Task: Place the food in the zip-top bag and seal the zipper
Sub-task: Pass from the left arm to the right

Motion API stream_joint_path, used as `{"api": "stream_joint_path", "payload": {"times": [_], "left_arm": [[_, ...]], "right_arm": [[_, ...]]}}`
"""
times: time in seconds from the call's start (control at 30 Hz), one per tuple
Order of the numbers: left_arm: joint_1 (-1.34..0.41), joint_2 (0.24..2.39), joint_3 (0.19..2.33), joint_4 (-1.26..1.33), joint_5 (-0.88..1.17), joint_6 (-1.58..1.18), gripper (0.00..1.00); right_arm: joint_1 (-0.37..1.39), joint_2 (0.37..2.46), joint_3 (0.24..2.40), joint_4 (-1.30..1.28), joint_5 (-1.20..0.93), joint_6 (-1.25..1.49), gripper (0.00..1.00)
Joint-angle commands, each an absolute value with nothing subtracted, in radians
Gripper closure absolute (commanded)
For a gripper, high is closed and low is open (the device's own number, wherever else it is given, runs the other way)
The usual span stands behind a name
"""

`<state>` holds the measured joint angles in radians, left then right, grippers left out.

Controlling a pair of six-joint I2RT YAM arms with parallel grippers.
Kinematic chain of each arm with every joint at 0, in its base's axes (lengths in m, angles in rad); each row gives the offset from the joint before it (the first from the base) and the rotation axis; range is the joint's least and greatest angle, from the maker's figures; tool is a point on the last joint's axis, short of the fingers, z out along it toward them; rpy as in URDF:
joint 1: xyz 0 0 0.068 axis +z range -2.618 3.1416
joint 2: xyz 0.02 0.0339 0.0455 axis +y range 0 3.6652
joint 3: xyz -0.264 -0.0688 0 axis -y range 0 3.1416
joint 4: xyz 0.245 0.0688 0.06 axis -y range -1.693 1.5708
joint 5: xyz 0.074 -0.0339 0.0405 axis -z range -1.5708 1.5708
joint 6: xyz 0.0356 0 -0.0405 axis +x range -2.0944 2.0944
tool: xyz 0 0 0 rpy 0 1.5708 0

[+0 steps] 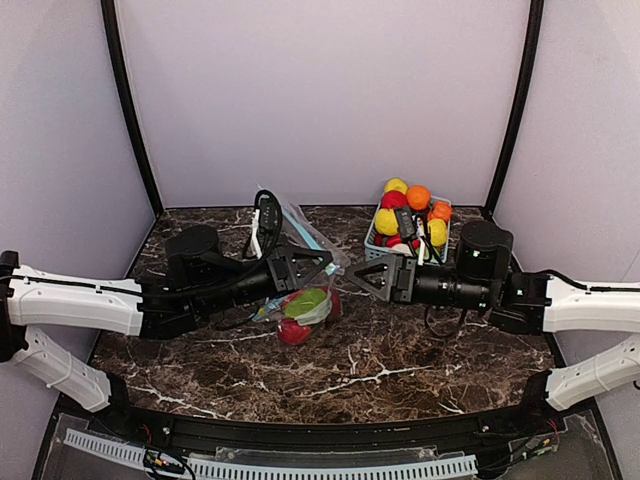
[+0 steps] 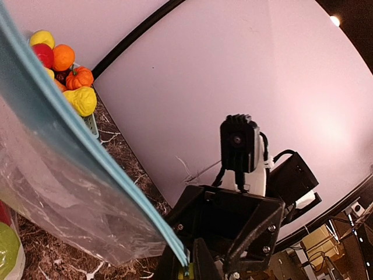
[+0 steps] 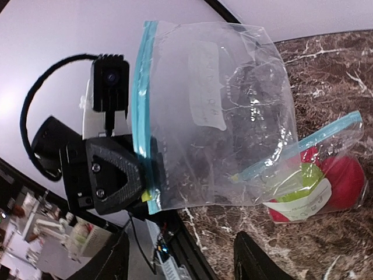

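The left tool (image 1: 322, 266) is closed tight on the blue zipper edge of the clear zip-top bag (image 3: 215, 116) and holds it up above the bench (image 1: 380, 370), while the right tool (image 1: 356, 278) stands just in front of it with its jaws apart and nothing between them. I judge the opening step is still under way: the held bag's mouth is still shut and most of the food (image 1: 408, 205) sits heaped in the light-blue basket (image 1: 372, 243) behind the right tool, so the next move calls for gripping the bag's rim with the right tool to open it. The bench is dark veined marble, a second bag (image 1: 305, 312) with red and green pieces lies on it, and the walls (image 1: 320, 100) are pale lilac.
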<state>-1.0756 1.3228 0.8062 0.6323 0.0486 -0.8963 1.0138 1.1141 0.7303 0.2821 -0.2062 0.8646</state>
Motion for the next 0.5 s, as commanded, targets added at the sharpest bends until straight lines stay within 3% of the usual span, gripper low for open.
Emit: {"api": "stream_joint_path", "payload": {"times": [0.0, 0.2, 0.47], "left_arm": [[-1.060, 1.275, 0.863, 0.482, 0.030, -0.974, 0.99], [-1.042, 1.260, 0.887, 0.373, 0.081, -1.047, 0.99], [-1.035, 1.240, 0.891, 0.309, 0.098, -1.077, 0.99]], "right_arm": [[1.065, 1.081, 0.781, 0.188, -0.043, 0.550, 0.41], [1.105, 1.071, 0.839, 0.058, 0.086, 0.190, 0.42], [1.190, 1.154, 0.927, 0.034, 0.208, -0.044, 0.45]]}}
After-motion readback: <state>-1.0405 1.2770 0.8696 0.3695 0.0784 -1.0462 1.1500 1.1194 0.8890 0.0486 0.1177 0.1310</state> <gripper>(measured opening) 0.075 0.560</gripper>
